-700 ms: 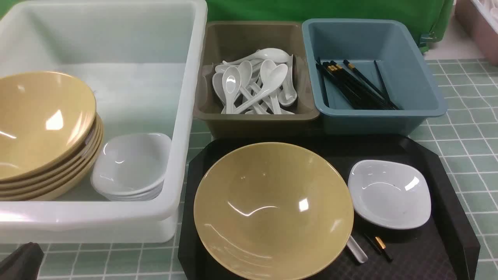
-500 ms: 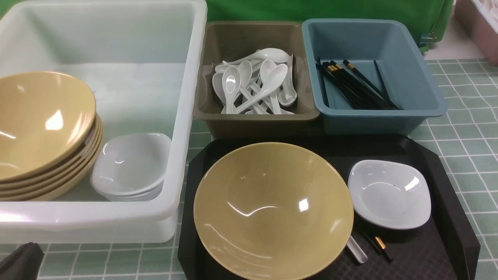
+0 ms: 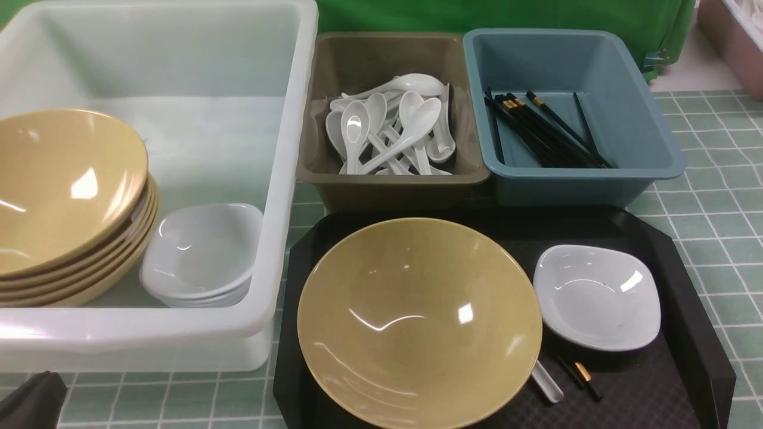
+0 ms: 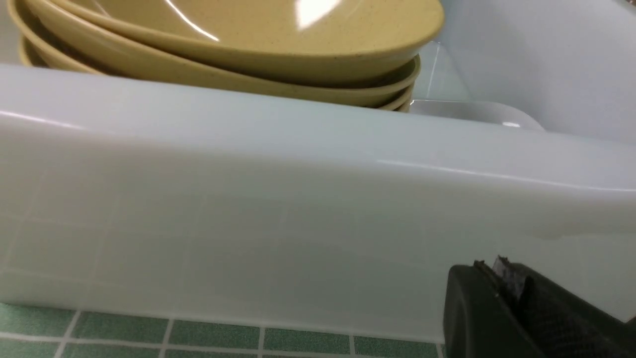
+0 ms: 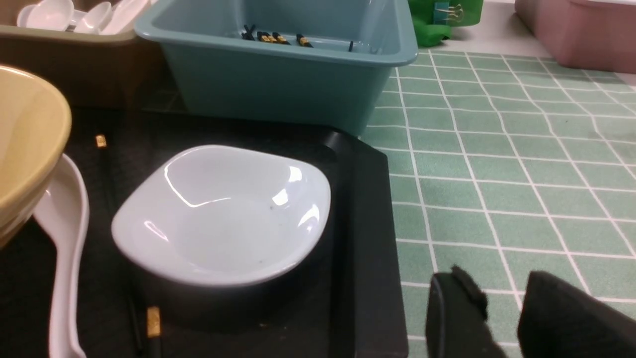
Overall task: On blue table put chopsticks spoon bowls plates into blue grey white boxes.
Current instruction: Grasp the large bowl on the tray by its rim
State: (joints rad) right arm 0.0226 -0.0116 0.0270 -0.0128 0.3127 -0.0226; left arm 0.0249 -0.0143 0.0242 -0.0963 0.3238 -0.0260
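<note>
On the black tray sit a tan bowl (image 3: 417, 322) and a white plate (image 3: 596, 297). A spoon (image 3: 547, 382) pokes out from under the bowl, and chopsticks (image 3: 581, 376) from under the plate. The white box (image 3: 286, 179) holds stacked bowls (image 3: 65, 196) and plates (image 3: 199, 253). In the grey box (image 3: 393, 179) lie several spoons (image 3: 390, 128), in the blue box (image 3: 656, 143) chopsticks (image 3: 545, 131). My left gripper (image 4: 492, 266) is shut and empty, low in front of the white box's wall (image 4: 248, 223). My right gripper (image 5: 499, 283) stands open over the blue table (image 5: 497, 164), beside the tray and near the plate (image 5: 223, 214).
The black tray (image 3: 685, 298) lies in front of the grey and blue boxes. A pink container (image 3: 733, 42) stands at the far right, with green cloth (image 3: 477, 15) behind the boxes. Bare tiles (image 3: 715, 226) stretch to the right of the tray.
</note>
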